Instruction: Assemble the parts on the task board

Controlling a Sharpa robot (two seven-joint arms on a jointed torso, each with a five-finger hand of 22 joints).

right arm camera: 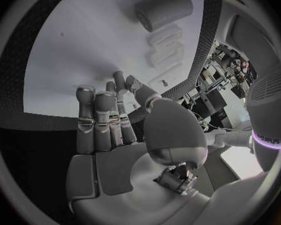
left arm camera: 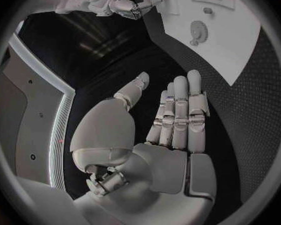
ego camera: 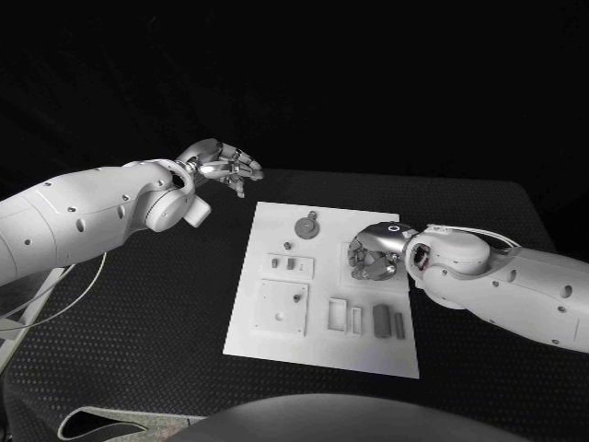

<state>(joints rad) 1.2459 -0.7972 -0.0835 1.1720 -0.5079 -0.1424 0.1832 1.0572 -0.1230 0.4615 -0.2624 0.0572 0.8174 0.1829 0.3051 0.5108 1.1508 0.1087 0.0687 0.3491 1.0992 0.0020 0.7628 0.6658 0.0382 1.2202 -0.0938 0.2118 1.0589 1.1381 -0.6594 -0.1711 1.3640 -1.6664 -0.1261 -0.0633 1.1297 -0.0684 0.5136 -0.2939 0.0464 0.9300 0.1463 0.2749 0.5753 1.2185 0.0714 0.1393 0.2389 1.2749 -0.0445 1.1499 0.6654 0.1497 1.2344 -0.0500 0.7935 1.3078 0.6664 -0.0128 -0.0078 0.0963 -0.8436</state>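
On the black table [ego camera: 135, 322] the task board [ego camera: 375, 354] lies centred, its small grey parts [ego camera: 381, 319] spread across it. Your right hand [ego camera: 372, 253] hovers over the board and your left hand [ego camera: 222, 166] waits off it, both released and empty. The parts look light, rigid and likely slippery; pinch them across the long sides.

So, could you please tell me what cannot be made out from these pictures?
- Head view: the right hand covers part of the task board; whatever lies under it is hidden.
- Right wrist view: whether its fingers touch the board cannot be told.
- Head view: the small parts are too small to identify.
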